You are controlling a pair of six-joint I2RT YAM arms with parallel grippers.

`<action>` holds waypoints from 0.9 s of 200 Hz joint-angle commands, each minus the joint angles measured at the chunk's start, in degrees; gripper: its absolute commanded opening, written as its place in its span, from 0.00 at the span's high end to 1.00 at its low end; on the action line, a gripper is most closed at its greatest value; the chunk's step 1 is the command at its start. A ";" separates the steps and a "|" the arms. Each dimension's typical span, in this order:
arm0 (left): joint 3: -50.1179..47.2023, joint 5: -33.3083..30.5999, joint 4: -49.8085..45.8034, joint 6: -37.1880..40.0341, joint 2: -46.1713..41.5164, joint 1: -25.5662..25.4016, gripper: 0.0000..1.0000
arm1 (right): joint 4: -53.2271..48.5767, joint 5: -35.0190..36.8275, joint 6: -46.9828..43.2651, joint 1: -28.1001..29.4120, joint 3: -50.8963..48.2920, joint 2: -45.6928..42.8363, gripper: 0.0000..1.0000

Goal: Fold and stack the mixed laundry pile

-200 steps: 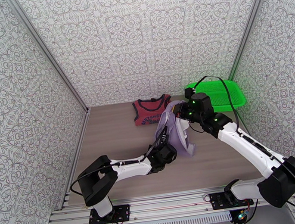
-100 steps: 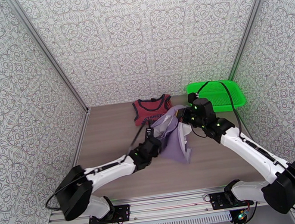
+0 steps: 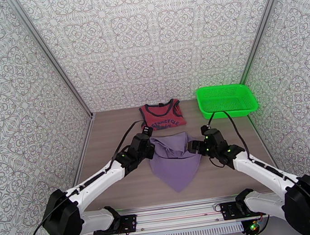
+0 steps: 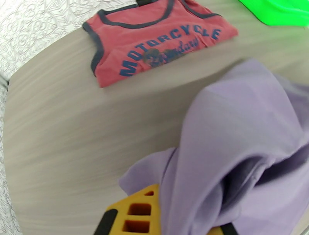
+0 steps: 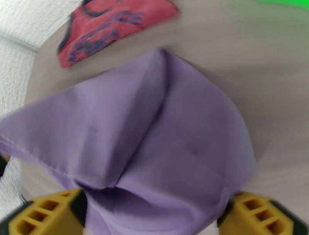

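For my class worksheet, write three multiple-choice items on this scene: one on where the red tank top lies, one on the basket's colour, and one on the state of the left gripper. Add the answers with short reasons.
1. Where does the red tank top lie relative to the lavender garment?
A. Under it.
B. Beyond it, farther from the arm bases, and apart from it.
C. Nearer the arm bases than it.

2. What colour is the mesh basket?
A. Blue.
B. White.
C. Green.

3. What state is the left gripper in?
A. Shut on the lavender garment.
B. Open above the red tank top.
C. Open, holding nothing.

Answers:
1 B: bare table shows between the two garments.
2 C: it is bright green, at the far right.
3 A: purple cloth runs between its yellow fingers.
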 commanded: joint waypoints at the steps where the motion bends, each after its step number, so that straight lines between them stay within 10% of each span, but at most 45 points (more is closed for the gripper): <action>1: 2.43 1.79 -1.96 3.78 -1.62 0.38 1.00 | -6.46 -3.69 -20.69 0.48 9.58 -0.07 0.01; 60: 4.04 1.43 -4.29 4.85 -1.84 1.34 1.00 | -13.20 -1.73 -39.31 3.81 18.12 12.61 0.01; 180: 4.58 2.74 -4.65 5.23 -1.76 2.52 1.00 | -5.07 9.38 -30.24 9.01 14.88 22.51 0.18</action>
